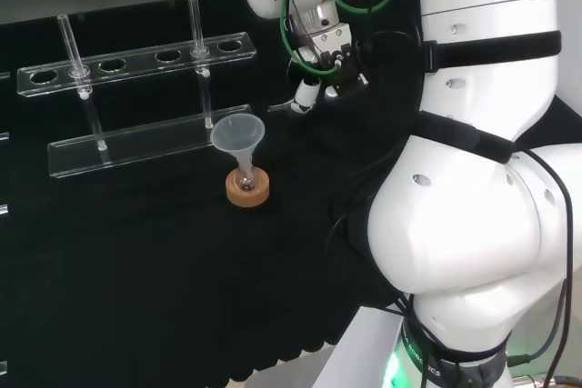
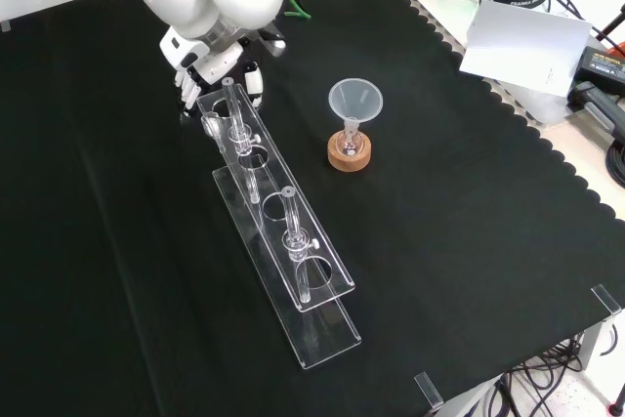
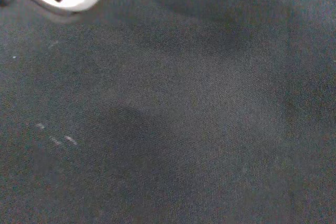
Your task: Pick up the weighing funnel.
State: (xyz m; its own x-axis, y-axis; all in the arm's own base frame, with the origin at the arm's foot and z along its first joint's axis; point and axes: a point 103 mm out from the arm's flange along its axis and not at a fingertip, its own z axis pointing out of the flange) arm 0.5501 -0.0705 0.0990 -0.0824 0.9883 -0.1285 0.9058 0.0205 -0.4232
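In the front view the clear rack (image 2: 293, 271) runs away from the near edge, with the funnel (image 2: 354, 102) on its cork ring (image 2: 349, 154) at its right. At the rack's far end lies a small clear piece, I believe the weighing funnel (image 2: 210, 126). The hand (image 2: 205, 63) hangs just above it, fingers relaxed, holding nothing. The piece should be light, stiff, slippery and fragile, so a pinch across the scoop's walls seems best.
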